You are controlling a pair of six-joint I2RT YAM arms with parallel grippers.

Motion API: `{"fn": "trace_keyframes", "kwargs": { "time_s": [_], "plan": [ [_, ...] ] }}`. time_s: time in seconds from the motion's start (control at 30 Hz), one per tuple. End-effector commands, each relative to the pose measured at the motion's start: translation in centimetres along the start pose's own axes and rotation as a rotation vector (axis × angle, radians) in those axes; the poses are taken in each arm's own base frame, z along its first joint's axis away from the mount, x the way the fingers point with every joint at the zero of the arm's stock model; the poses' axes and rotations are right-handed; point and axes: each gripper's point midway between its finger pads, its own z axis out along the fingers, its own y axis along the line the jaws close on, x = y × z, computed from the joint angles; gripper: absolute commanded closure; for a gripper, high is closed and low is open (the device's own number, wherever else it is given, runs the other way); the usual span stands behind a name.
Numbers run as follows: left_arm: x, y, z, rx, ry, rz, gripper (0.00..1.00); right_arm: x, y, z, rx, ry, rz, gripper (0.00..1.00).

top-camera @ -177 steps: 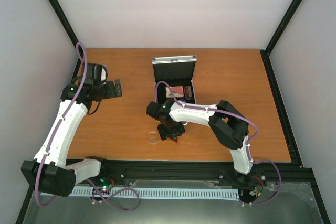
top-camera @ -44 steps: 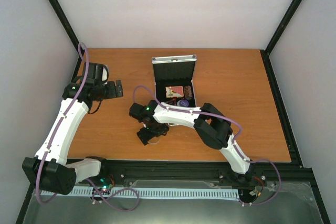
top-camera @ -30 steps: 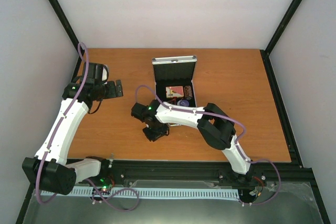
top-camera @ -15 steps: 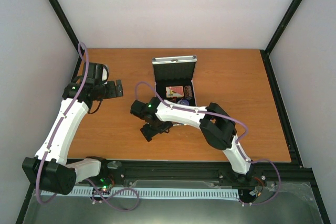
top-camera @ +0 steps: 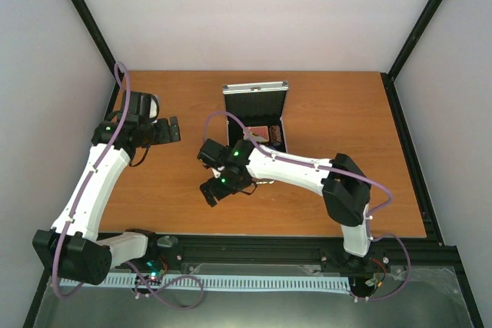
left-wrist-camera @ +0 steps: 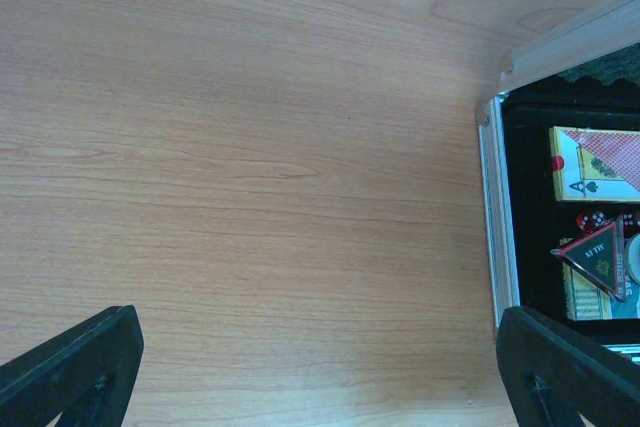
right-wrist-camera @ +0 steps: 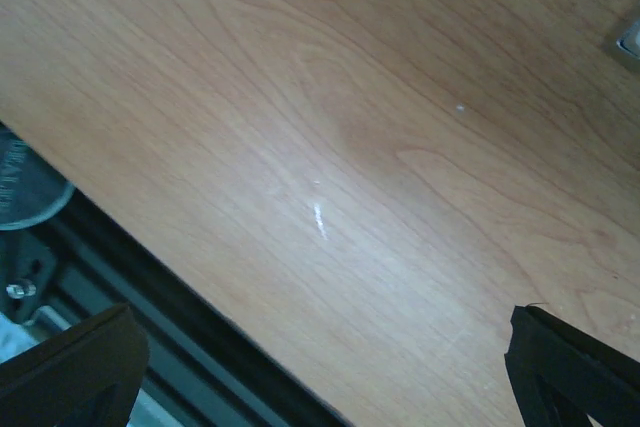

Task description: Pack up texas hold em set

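Observation:
The silver case (top-camera: 255,90) stands open at the table's middle back, its lid upright. In the left wrist view its rim (left-wrist-camera: 495,227) shows at the right, with the pink card deck (left-wrist-camera: 600,160), red dice (left-wrist-camera: 590,219), the black triangle (left-wrist-camera: 598,252) and a blue-yellow deck (left-wrist-camera: 578,289) inside. My left gripper (top-camera: 174,130) (left-wrist-camera: 320,377) is open and empty, left of the case. My right gripper (top-camera: 214,192) (right-wrist-camera: 320,377) is open over bare wood, in front of the case's left corner. Its arm hides part of the case. No clear disc shows.
The table's front edge and the black rail (right-wrist-camera: 150,287) lie just below my right gripper. A case corner (right-wrist-camera: 630,42) shows at the right edge of the right wrist view. Black frame posts stand at the back corners (top-camera: 84,21).
The clear disc that lay near the front edge at first no longer shows. My right arm swept over that spot and its gripper now sits further left, elbow swung right. My left arm is still.

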Motion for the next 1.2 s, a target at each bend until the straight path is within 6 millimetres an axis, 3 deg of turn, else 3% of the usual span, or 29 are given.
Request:
{"fn": "trace_keyframes", "kwargs": {
  "time_s": [0.0,0.23,0.67,0.9,1.17],
  "plan": [
    [-1.1,-0.5,-0.6,0.017,-0.025,-0.004,0.0,-0.7,1.4,-0.5,-0.081,-0.038,0.025,0.0],
    [-1.3,-0.3,-0.6,0.002,-0.026,-0.008,0.0,0.0,1.6,-0.7,-0.129,-0.056,0.076,0.0],
    [-2.8,-0.5,-0.2,-0.026,-0.011,0.008,0.0,1.9,7.1,0.1,-0.492,0.011,0.167,0.0],
    [-4.9,-0.9,-2.1,-0.005,-0.098,-0.003,0.0,1.8,10.8,0.5,-0.535,0.023,0.276,0.0],
    [-6.1,0.0,-4.1,-0.051,-0.18,-0.003,0.0,1.6,13.1,1.3,-0.565,0.079,0.462,0.01]
  ]
}}
